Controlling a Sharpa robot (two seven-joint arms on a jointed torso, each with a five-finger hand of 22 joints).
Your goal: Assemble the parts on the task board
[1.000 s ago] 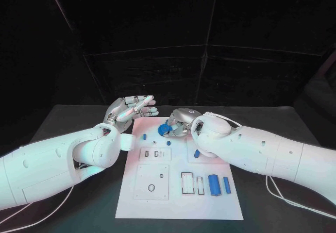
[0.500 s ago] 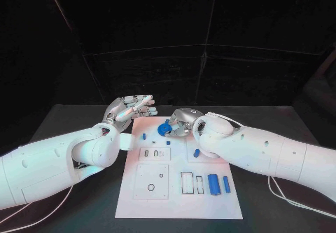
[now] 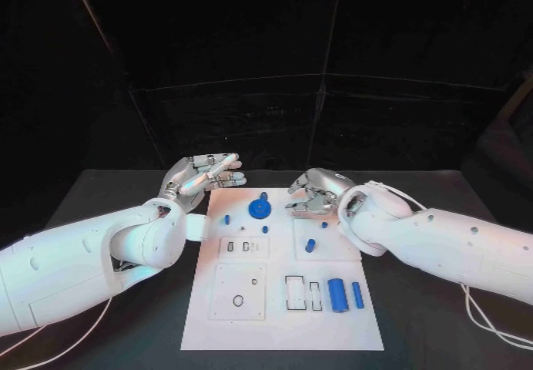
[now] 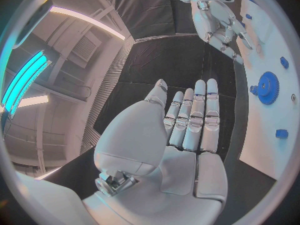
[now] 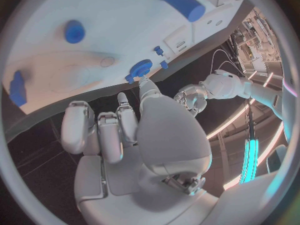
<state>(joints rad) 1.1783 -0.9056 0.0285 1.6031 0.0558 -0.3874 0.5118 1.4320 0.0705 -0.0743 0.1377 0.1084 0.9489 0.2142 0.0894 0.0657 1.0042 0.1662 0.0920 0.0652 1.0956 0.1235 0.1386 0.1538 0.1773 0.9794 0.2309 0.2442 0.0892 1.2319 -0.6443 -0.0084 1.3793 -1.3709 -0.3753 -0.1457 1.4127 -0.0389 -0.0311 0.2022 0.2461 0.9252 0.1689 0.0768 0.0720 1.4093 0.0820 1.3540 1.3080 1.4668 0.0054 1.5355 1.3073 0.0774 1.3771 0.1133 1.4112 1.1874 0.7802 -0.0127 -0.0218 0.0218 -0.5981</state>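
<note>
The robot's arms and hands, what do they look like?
Both arms are smooth, rounded white shells with small dark dots. A thin white cable trails beside the right arm. The left hand and right hand are shiny silver metal with pale fingertip pads.

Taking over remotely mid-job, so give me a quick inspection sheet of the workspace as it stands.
Surface: black table, white task board at centre.
Job's things: blue gear lies on the board's far end, free of both hands; two blue cylinders near the right edge; small blue pieces scattered between.
Clutter: nothing seen.
Hands: left hand raised, fingers straight, empty; right hand curled beside the gear, holding nothing.
Cables: white cable trailing from the right arm.
Surroundings: dark backdrop.
</note>
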